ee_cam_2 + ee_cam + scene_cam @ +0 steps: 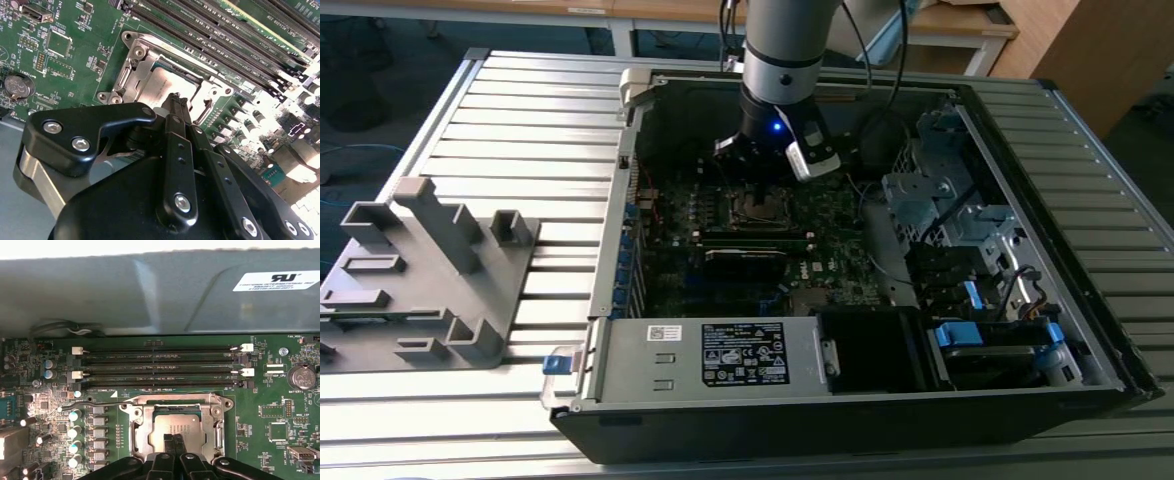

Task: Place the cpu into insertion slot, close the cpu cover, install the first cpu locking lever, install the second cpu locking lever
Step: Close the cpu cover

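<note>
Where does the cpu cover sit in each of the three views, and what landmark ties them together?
Exterior view: the cpu cover sits mid-board, at the tip of the hand.
First wrist view: the cpu cover frames the cpu, between the memory slots and the hand.
Second wrist view: the cpu cover lies beside the memory slots, partly behind the hand.
Shared landmark: the long memory slots.
</note>
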